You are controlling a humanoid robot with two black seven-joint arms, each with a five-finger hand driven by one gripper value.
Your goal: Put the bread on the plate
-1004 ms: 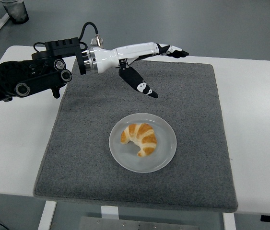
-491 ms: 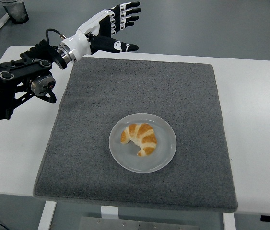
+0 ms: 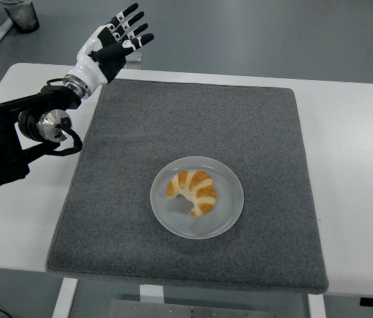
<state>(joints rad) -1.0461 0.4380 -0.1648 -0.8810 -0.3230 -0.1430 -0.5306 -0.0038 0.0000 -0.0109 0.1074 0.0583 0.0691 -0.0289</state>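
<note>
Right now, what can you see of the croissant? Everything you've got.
The croissant is a golden-brown crescent with paler bands across its ridged, flaky-looking crust and lighter tips. It looks whole. It lies flat on the translucent white plate, slightly left of the plate's centre, its open curve facing down-left toward the near edge. Only the plate touches it; the left hand is far off at the table's back-left, holding nothing.

Bread (image 3: 193, 190) on plate (image 3: 229, 215); left hand (image 3: 112, 42) empty, spread.

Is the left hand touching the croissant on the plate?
Apart. The head view shows the left hand raised beyond the mat's far-left corner, far from the croissant lying on the plate.
</note>
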